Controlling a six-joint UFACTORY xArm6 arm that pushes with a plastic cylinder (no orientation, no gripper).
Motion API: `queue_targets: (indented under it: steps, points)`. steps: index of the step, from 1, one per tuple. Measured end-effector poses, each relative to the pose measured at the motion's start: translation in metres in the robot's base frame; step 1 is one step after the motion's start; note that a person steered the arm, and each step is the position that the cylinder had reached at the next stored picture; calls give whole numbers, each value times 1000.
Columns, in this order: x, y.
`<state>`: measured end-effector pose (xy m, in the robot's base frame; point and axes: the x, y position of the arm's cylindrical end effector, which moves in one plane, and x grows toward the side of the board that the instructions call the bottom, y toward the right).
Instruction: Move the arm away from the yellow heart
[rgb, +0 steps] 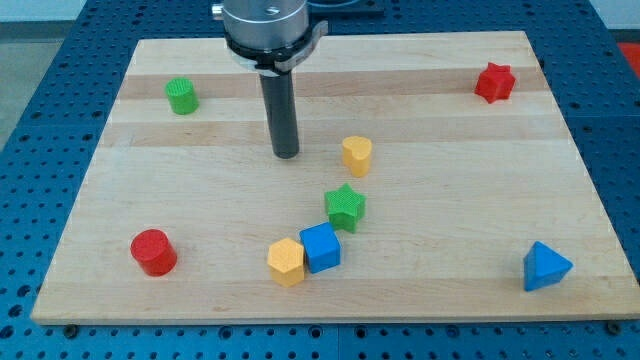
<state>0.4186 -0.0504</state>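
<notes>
The yellow heart lies near the middle of the wooden board. My tip rests on the board to the heart's left, apart from it by about one block's width. The dark rod rises from the tip toward the view's top. No block touches the tip.
A green star lies below the heart. A blue cube and a yellow hexagon touch each other below the star. A red cylinder sits bottom left, a green cylinder top left, a red star top right, a blue pyramid bottom right.
</notes>
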Motion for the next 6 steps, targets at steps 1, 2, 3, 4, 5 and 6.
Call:
queue_targets:
  steps: [1, 2, 3, 4, 5, 6]
  points:
    - [0, 49]
    - [0, 50]
    - [-6, -3]
    - [14, -50]
    - [36, -50]
    - [29, -19]
